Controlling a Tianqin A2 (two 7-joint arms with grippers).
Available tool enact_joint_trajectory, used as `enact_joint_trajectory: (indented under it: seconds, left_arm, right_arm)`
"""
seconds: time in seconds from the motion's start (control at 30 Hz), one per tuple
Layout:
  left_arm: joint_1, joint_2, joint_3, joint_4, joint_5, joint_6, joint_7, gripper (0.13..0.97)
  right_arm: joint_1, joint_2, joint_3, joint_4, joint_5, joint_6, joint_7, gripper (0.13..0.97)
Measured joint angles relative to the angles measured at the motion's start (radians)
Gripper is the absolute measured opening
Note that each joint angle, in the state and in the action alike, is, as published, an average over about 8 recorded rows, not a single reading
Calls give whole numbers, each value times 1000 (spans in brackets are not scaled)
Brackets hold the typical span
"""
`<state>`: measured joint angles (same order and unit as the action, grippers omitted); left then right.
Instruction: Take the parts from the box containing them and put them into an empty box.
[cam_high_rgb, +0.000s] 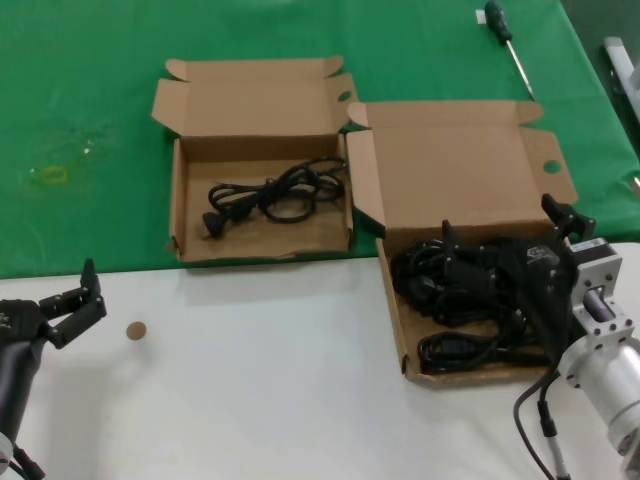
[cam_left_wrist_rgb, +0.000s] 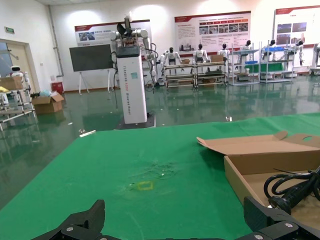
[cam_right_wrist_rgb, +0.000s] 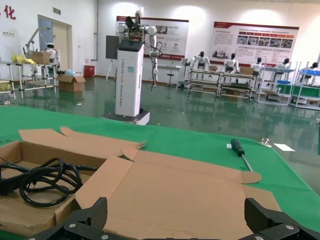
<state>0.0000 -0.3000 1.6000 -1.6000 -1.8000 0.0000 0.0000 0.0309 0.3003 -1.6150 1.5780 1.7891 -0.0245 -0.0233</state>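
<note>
Right hand (cam_high_rgb: 510, 240) spread wide over cords (cam_high_rgb: 460, 290) in larger box (cam_high_rgb: 455, 170); left hand (cam_high_rgb: 80, 300) open.

Light: bright, even, from overhead | Shadows: soft, short, under the smaller box (cam_high_rgb: 262, 160) front rim and beside the larger box (cam_high_rgb: 470, 200) | Glare: pale sheen on the desk (cam_high_rgb: 250, 380); ceiling lamps mirrored in the glossy hall floor (cam_left_wrist_rgb: 60, 135) | Focus: head view slightly soft; black cords (cam_high_rgb: 470, 290) merge into one dark mass | Wrist views: distant hall sharp, near claw tips dark.
</note>
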Motion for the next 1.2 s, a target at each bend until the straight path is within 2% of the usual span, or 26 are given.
enact_joint_trajectory:
  seconds: [1.2]
  left_arm:
    - [0,0,0,0,0,0,0,966]
  right_arm:
    - [0,0,0,0,0,0,0,966]
